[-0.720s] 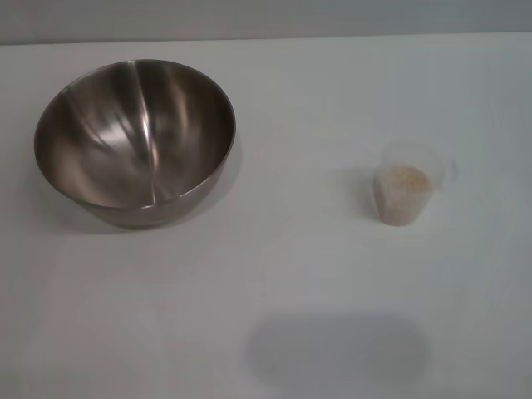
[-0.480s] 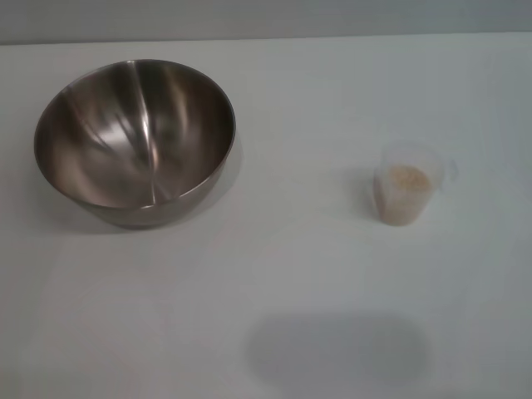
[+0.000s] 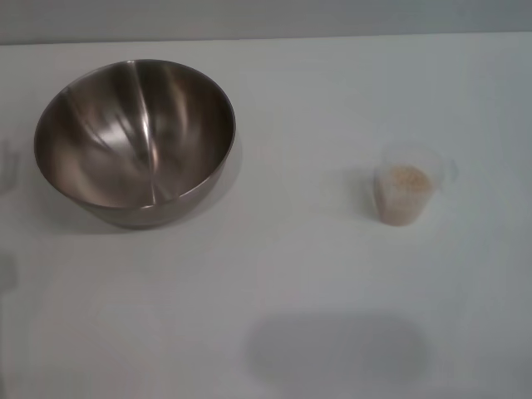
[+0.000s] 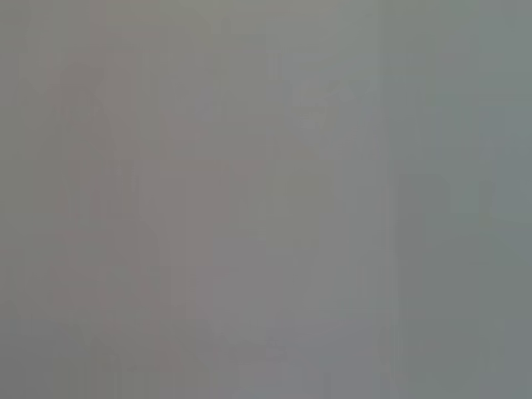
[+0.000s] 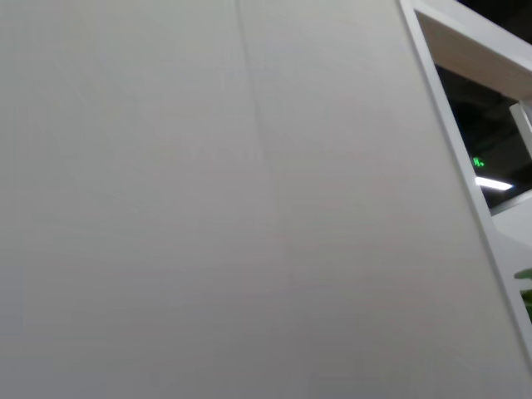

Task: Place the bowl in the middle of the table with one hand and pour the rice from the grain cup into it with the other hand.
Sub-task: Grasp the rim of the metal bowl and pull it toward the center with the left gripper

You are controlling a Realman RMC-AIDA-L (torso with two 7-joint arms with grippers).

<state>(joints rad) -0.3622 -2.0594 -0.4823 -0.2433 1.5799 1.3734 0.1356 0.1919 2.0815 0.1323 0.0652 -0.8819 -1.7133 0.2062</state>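
On the far left of the table [image 3: 274, 274] sits the bowl [image 3: 135, 137], upright and empty, its brushed steel catching a bright streak down the inside. Well apart from it, to the right, stands the grain cup [image 3: 406, 189], upright, with the rice [image 3: 406, 176] heaped pale beige inside it. Neither gripper appears in the head view, and the left wrist view shows only blank pale surface, the right one a pale surface and a white-framed dark opening, so how far either set of fingers is spread cannot be told, but they hold nothing. Nothing has been taken hold of on the table; the bowl is not yet in the middle.

Judging by its look, the bowl is rigid, fairly light for its width and slick, so a pinch over the rim on its near or left edge seems the surest hold, with a slide rather than a high lift. The cup looks light, thin-walled and easy to tip or squeeze; a gentle grasp around its tapered body, below the lip, should keep the grains in until it tilts.
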